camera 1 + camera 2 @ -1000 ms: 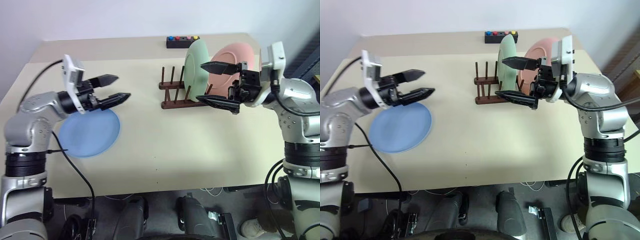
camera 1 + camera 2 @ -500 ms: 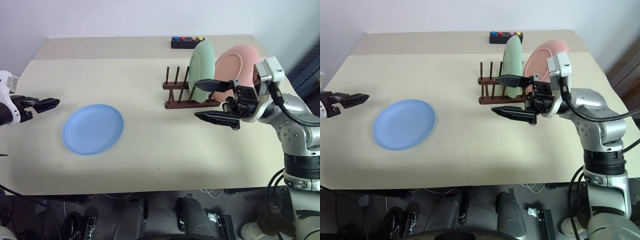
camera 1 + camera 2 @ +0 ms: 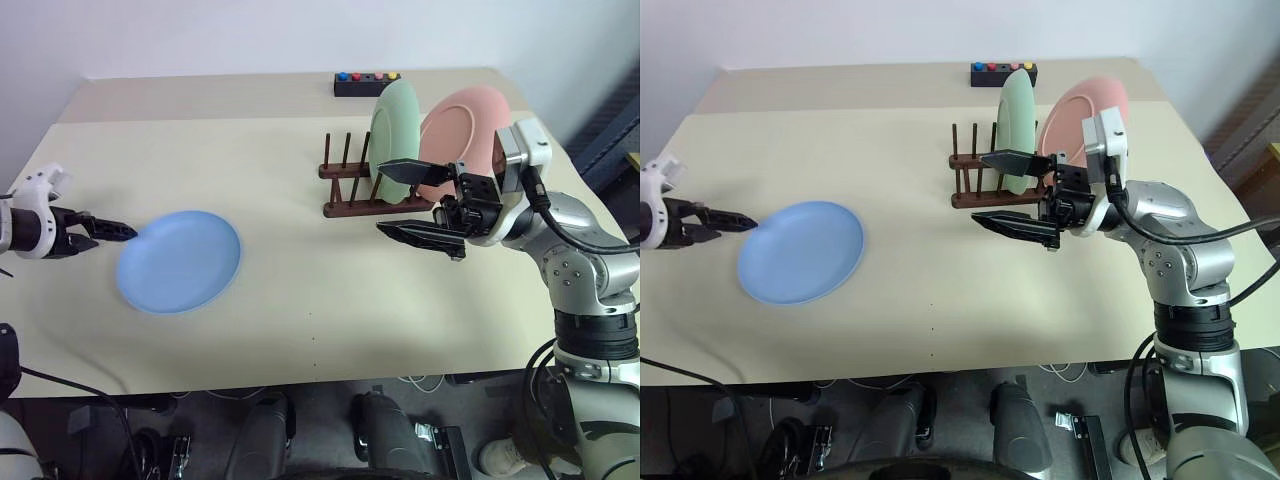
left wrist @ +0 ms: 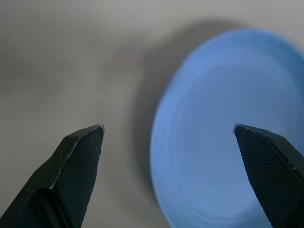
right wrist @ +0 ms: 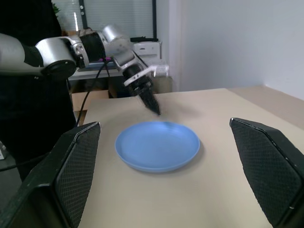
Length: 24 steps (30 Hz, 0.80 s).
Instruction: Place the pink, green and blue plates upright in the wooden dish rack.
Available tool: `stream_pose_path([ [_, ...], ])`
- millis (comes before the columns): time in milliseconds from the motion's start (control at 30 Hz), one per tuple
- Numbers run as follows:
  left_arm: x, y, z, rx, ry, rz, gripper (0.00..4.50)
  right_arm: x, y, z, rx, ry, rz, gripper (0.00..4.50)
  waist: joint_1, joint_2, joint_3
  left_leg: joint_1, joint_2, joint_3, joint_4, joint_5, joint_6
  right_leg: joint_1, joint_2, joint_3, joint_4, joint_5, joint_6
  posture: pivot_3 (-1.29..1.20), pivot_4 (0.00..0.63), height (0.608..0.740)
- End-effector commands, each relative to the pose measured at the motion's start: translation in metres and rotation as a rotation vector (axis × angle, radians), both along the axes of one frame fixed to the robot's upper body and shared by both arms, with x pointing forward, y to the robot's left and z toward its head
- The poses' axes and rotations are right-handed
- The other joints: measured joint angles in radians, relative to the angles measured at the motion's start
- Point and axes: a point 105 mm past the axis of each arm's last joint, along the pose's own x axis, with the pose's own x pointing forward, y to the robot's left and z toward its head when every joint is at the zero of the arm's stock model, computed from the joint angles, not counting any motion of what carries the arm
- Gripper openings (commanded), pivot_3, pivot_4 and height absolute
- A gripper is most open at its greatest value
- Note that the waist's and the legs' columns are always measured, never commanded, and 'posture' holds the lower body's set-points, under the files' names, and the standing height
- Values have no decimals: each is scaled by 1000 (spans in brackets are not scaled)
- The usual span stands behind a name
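The blue plate (image 3: 180,262) lies flat on the left of the table. My left gripper (image 3: 115,232) hangs just off the plate's left rim, tilted down towards it. In the left wrist view its fingers (image 4: 80,156) stand open, one over bare table and one over the blue plate (image 4: 228,123). The green plate (image 3: 395,115) stands upright in the wooden dish rack (image 3: 345,185). The pink plate (image 3: 462,115) stands just behind it at the rack's right end. My right gripper (image 3: 388,197) hovers open and empty in front of the rack, pointing left.
A small black box with coloured buttons (image 3: 365,82) sits at the table's far edge behind the rack. Bare tabletop (image 3: 300,290) stretches between the blue plate and the rack. The table's left edge lies close beside my left gripper.
My left arm swung out to the left and down from above the blue plate, rolling its wrist, and now points at the plate's left rim. The right gripper has hardly moved.
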Motion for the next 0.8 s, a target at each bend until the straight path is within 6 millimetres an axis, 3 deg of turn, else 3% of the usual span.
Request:
stream_pose_path([
  [33,-1,1,5,8,42,-10,4500,-8,0,8,14,-36,1,4454,1,0,0,0,0,0,0,0,0,0,0,0,0,0,0,0,150,740],
  [500,-4,-9,-28,-25,196,-60,4500,-4,-5,6,18,-14,-38,4454,2,-1,0,0,1,0,1,0,0,0,0,0,0,0,0,0,150,740],
  [633,-6,-10,-35,-42,213,-48,2742,-2,-6,7,12,-16,-41,4500,2,-1,0,0,1,0,1,0,0,0,0,0,0,0,0,0,150,740],
  [800,-4,-10,-34,-53,199,-35,62,0,-7,7,5,-12,-47,4500,5,0,0,0,1,0,1,0,0,0,0,0,0,0,0,0,150,740],
])
